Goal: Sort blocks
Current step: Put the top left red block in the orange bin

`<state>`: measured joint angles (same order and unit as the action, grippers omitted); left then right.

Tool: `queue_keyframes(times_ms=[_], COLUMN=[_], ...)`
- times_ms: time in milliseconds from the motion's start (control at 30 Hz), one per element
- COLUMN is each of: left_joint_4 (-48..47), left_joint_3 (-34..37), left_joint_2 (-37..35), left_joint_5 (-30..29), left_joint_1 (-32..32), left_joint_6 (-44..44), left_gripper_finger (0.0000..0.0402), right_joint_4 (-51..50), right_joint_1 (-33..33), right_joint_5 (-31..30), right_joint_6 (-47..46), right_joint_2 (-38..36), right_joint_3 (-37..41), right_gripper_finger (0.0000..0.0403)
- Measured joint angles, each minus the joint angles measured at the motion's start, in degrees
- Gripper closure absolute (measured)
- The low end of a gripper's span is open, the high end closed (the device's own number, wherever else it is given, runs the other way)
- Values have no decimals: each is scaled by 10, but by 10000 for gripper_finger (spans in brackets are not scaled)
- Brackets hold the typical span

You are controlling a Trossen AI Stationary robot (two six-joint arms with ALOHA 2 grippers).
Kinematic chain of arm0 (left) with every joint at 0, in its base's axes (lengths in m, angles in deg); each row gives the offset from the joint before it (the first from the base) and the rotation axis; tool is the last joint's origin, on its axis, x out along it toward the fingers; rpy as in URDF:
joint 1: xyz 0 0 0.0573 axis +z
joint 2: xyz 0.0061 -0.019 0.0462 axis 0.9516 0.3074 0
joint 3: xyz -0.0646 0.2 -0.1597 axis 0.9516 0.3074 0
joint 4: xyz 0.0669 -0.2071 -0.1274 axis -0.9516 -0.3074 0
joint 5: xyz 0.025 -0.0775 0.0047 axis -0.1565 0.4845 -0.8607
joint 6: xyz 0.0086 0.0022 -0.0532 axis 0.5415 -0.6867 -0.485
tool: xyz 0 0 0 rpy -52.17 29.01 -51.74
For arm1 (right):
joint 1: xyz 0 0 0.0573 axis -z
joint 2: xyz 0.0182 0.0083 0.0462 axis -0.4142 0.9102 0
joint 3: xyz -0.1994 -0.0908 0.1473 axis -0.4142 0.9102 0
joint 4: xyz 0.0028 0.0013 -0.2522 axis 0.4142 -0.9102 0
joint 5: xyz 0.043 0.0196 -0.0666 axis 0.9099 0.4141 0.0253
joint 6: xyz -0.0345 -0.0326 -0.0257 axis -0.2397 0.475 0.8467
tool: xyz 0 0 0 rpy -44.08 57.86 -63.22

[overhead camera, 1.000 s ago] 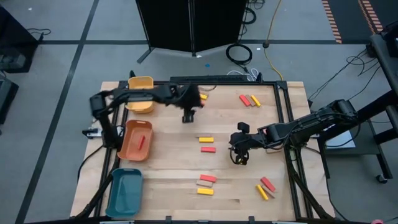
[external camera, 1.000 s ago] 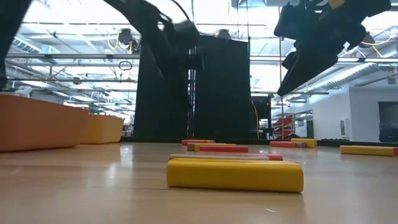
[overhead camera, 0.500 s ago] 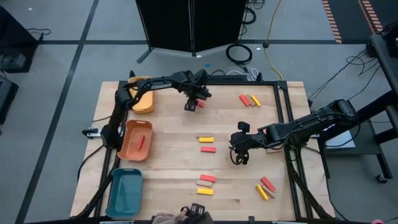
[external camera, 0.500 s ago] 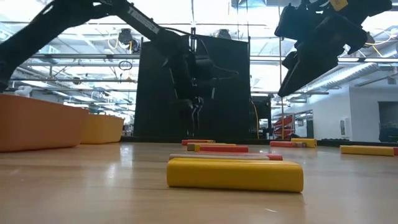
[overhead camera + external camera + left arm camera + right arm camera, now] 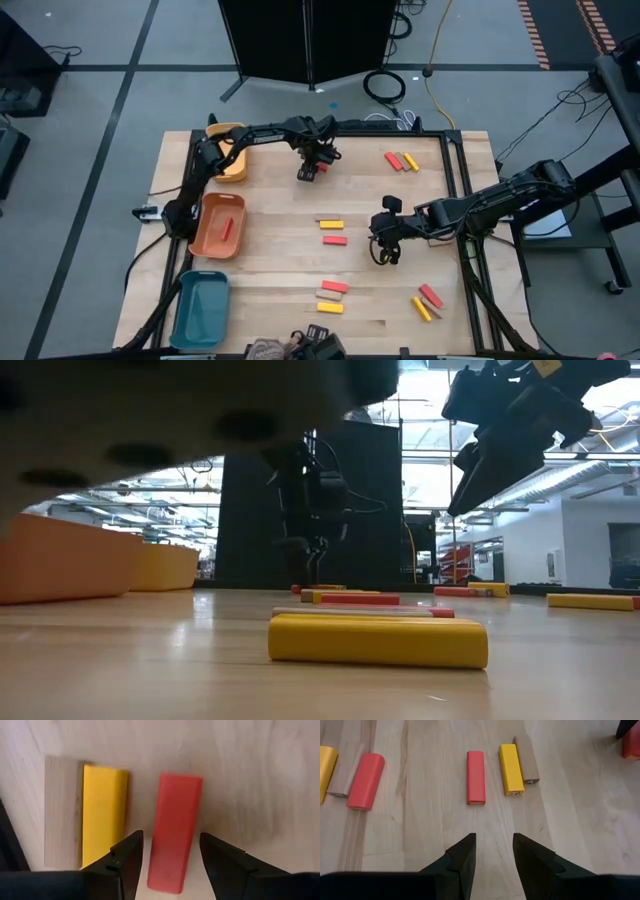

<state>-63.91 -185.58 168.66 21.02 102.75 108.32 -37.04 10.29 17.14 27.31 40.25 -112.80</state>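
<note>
My left gripper [image 5: 310, 172] [image 5: 316, 552] is low at the table's far middle. It is open, and its fingers [image 5: 127, 855] stand on either side of a red block [image 5: 174, 832] without touching it. A yellow block [image 5: 104, 810] and a tan block [image 5: 61, 812] lie flat beside the red one. My right gripper [image 5: 385, 252] [image 5: 493, 852] hovers open over the table's middle right. Ahead of it lie a red block [image 5: 475, 770], a yellow block [image 5: 511, 769] and a tan block [image 5: 526, 759]. More blocks lie scattered on the table, among them a yellow one [image 5: 378, 640].
Along the left edge stand a yellow tray [image 5: 228, 152], an orange tray [image 5: 208, 235] with a red block [image 5: 229, 227] in it, and a teal tray [image 5: 200, 310]. A blurred grey shape [image 5: 150, 430] hangs close to the low camera. Something dark [image 5: 300, 346] shows at the near edge.
My left gripper has moved toward the far edge and come down over the red, yellow and tan blocks there, with its arm stretching out. A blurred shape has come in front of the low camera, and something dark has appeared at the table's near edge.
</note>
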Motion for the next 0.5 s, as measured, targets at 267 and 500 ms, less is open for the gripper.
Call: queue_keyframes(times_ms=[267,500], left_joint_4=[-14,-7], left_joint_3=[0,0], left_joint_2=[0,0], left_joint_5=[0,-4], left_joint_1=[2,0], left_joint_6=[-4,-31], left_gripper_finger=[218,284], right_joint_4=[1,1], right_joint_1=[0,0], right_joint_5=[0,0], right_joint_6=[7,6], right_joint_2=[0,0], right_joint_3=[0,0], right_gripper_finger=[280,280])
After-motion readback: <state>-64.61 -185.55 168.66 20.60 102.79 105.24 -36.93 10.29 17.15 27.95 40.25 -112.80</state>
